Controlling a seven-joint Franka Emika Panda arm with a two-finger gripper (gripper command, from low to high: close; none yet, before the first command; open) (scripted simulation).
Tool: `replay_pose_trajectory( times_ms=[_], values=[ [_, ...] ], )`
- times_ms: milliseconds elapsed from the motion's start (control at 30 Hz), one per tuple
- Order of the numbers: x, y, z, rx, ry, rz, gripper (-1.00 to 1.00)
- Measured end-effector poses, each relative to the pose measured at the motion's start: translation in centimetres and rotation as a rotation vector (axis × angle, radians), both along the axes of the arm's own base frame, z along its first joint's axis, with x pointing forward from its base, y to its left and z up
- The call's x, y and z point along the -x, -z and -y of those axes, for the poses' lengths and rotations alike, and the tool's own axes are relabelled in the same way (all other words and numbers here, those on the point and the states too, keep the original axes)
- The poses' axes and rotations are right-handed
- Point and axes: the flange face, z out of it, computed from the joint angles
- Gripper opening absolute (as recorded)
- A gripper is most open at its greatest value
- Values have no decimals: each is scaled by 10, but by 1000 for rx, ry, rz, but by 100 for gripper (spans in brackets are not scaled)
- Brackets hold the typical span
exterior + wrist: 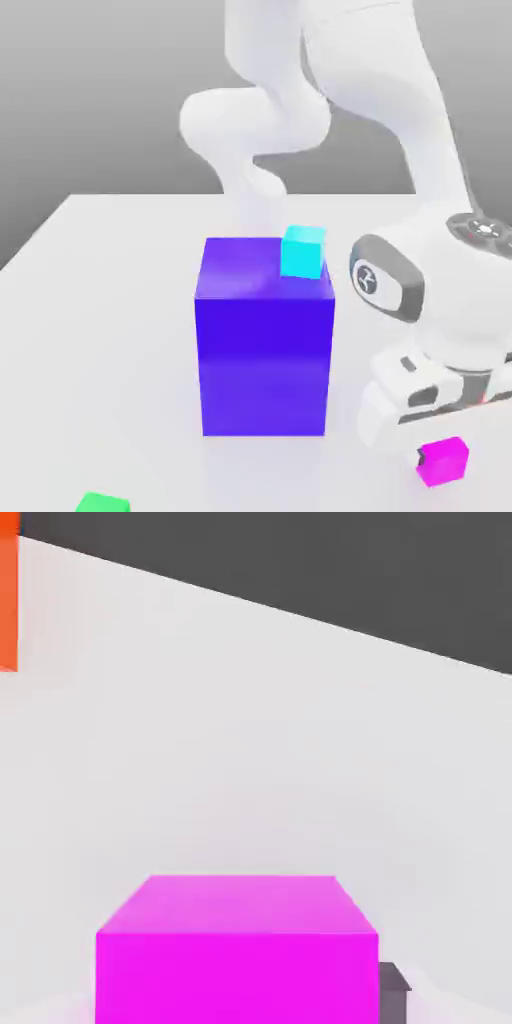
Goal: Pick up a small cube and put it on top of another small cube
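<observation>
1. Magenta-pink small cube (pixel 443 461): it is held above the white table (pixel 100 300) near the front edge, at the exterior view's right, directly beneath the gripper (pixel 440 440). In the hand view the same cube (pixel 237 949) lies close under the camera, with a dark fingertip (pixel 394 990) touching its side.
2. Jaw state: the jaws are clenched on the magenta-pink small cube. The cube appears to be clear of the table surface; lift-off is already evident.
3. Current step, as judged: grasp completed, pick-up phase. Transport and placement remain.
4. Target: the green small cube (pixel 103 503) lies at the front edge of the table on the exterior view's left, well apart from the held cube.
5. Obstacles: the big blue block (pixel 265 340) stands between the two cubes and slightly behind the line joining them. A cyan small cube (pixel 302 251) rests on its top rear corner. An orange object (pixel 8 592) is visible at the border of the hand view; its identity cannot be determined.
6. Next move requirement, as judged: raise the cube vertically, traverse toward the exterior view's left in front of the blue block, align squarely over the green cube, lower until contact, then release.
</observation>
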Motion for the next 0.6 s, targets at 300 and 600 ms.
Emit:
replay_pose_trajectory(
  times_ms=[300, 600],
  values=[
    [-70, -33, 200, 6, 782, 0, -100],
    [-74, 0, 355, -4, 1335, 1, 100]
  ],
)
